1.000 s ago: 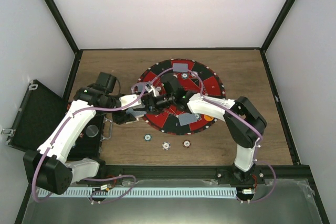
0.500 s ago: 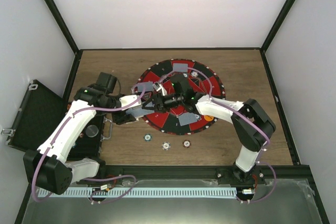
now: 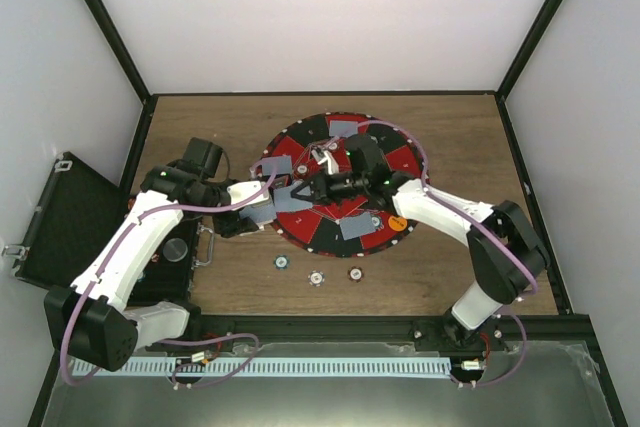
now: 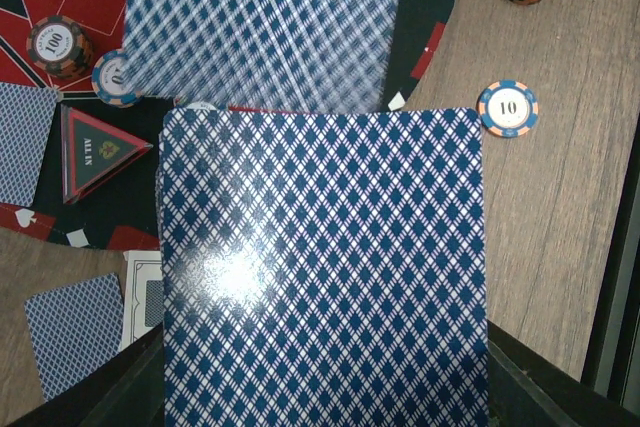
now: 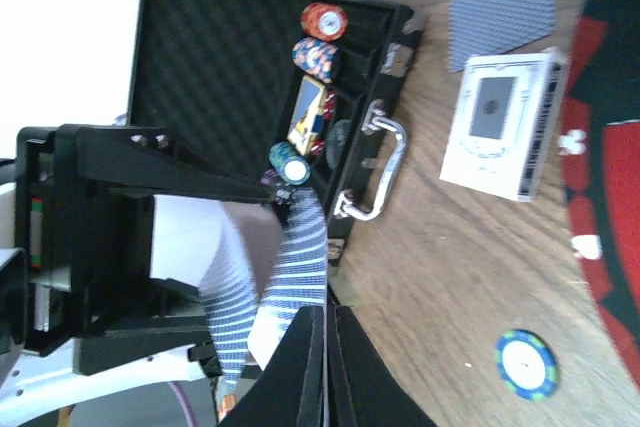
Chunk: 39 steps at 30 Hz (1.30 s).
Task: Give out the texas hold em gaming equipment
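My left gripper [image 3: 256,209] is shut on a deck of blue-backed playing cards [image 4: 320,267], which fills the left wrist view and hides the fingers. My right gripper [image 5: 328,332] is shut on one card [image 5: 300,247] just past the deck's far end. That card [image 4: 265,27] shows blurred, slid fully off the deck toward the round red-and-black mat [image 3: 400,162]. In the top view the right gripper [image 3: 300,194] is over the left part of the mat. Three poker chips [image 3: 316,277] lie on the wood in front of the mat. An orange marker disc [image 3: 397,223] lies on the mat.
An open black case [image 5: 230,57] with chips in its slots lies at the left. A white card box [image 5: 505,127] and a loose card [image 5: 505,7] lie beside it. Dealt cards [image 3: 345,128], chip stacks [image 4: 57,44] and an "ALL IN" triangle [image 4: 95,147] sit on the mat.
My right gripper's jaws have shut on the deck's top card, and its elbow has swung out to the right. The left arm and deck have stayed put.
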Each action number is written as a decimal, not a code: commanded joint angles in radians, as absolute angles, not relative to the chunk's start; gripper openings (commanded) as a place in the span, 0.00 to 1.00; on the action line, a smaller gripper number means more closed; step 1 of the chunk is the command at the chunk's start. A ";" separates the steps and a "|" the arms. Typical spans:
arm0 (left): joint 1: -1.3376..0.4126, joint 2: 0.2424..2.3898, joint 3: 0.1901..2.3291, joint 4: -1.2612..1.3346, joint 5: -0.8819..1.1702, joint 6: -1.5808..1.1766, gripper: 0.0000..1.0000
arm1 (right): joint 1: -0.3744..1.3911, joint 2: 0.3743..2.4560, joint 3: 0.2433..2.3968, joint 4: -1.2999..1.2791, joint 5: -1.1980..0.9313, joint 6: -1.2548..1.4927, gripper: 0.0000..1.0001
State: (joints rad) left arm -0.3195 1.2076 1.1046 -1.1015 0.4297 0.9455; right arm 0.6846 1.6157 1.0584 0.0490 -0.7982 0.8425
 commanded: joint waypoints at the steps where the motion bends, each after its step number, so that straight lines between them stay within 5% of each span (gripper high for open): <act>1: -0.319 1.189 1.124 -1.084 0.452 0.951 0.04 | 0.626 1.572 1.033 -0.025 -0.762 0.806 0.02; 10: -0.319 1.177 1.129 -1.101 0.427 0.951 0.04 | 0.505 1.723 1.177 -0.082 -0.797 0.728 0.01; 27: -0.319 1.163 1.135 -1.163 0.437 0.937 0.04 | 0.492 2.574 2.167 -0.326 -0.767 0.690 0.06; 29: -0.319 1.160 1.133 -1.168 0.435 0.940 0.04 | 0.492 2.599 2.199 -0.318 -0.759 0.699 0.10; 32: -0.319 1.158 1.134 -1.172 0.429 0.945 0.04 | 0.492 2.599 2.202 -0.311 -0.740 0.692 0.32; 39: -0.319 1.166 1.144 -1.169 0.441 0.941 0.04 | 0.492 2.548 2.202 -0.404 -0.658 0.596 0.51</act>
State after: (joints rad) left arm -0.3195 1.1728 1.1091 -1.1637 0.4202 0.9424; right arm 0.4942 2.6076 2.1590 -0.3321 -0.7158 0.6605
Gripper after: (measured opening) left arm 0.645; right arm 0.480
